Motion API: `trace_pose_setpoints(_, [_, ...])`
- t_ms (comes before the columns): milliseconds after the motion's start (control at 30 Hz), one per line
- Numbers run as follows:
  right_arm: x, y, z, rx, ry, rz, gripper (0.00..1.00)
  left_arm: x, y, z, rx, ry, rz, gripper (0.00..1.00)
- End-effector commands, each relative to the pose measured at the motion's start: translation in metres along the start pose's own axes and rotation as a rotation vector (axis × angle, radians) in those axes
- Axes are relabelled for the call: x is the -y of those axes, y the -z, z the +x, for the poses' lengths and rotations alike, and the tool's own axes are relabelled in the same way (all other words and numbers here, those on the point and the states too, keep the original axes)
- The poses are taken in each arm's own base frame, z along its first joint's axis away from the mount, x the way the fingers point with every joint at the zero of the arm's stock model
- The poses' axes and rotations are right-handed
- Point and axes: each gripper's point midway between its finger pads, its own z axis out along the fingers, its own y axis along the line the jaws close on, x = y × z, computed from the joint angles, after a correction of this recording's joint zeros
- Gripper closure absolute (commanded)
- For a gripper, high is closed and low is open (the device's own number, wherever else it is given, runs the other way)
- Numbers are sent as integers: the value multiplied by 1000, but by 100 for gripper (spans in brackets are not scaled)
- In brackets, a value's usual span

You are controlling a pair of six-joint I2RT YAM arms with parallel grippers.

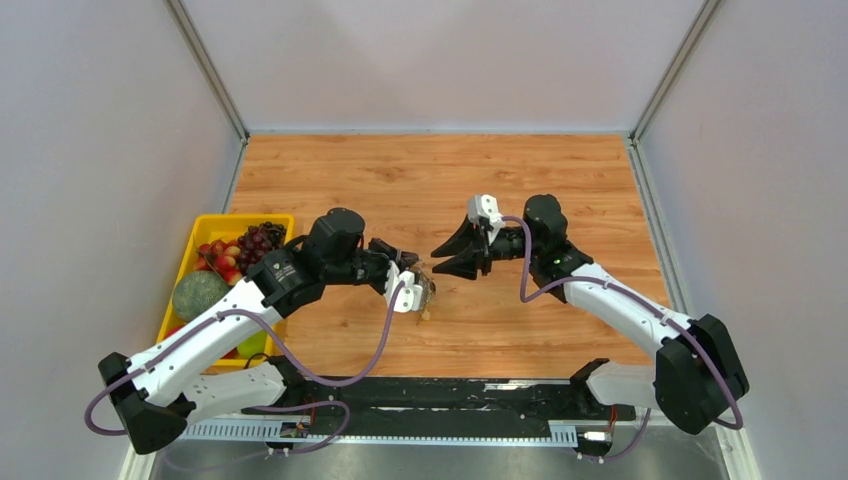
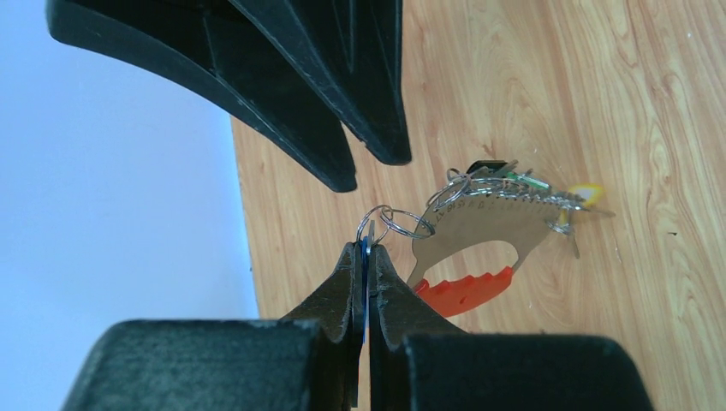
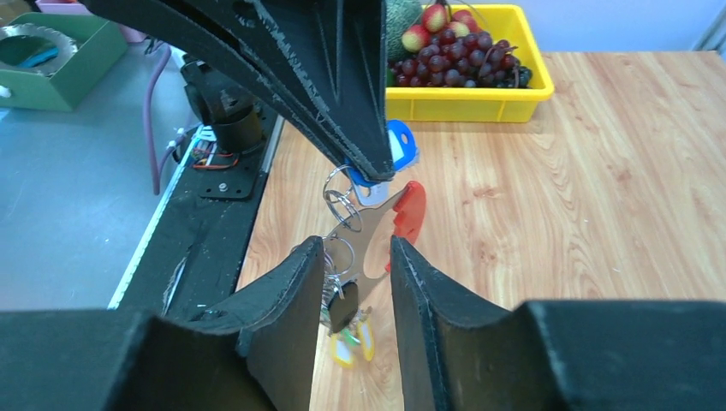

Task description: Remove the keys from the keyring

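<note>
My left gripper (image 2: 368, 247) is shut on the blue-headed key (image 3: 401, 144), seen edge-on as a thin blue strip between its fingers. From that key's small ring hangs the keyring (image 2: 479, 227), a silvery plate with a red clip (image 2: 462, 291), held well above the wood. Yellow-headed (image 2: 585, 192) and green-headed (image 2: 526, 180) keys dangle at its far end. My right gripper (image 3: 358, 248) is open, its fingers just short of the hanging keyring (image 3: 368, 235), not touching it. In the top view the two grippers, left (image 1: 420, 287) and right (image 1: 448, 258), meet at the table's middle.
A yellow bin (image 1: 200, 225) of grapes, apples and a melon stands at the left table edge, also in the right wrist view (image 3: 467, 96). A black rail (image 1: 450, 395) runs along the near edge. A green box (image 3: 77, 60) sits off the table.
</note>
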Motion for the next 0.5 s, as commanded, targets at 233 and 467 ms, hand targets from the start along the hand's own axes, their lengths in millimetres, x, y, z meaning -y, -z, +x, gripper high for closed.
trace_pose_setpoints(233, [-11,-21,-4,-16,50,-107,62,-10,7,-21,90,-53,-37,100])
trace_pose_setpoints(467, [-6,-21,-2,-21,42,-87,62,-11,7,-23,93,-52,-42,100])
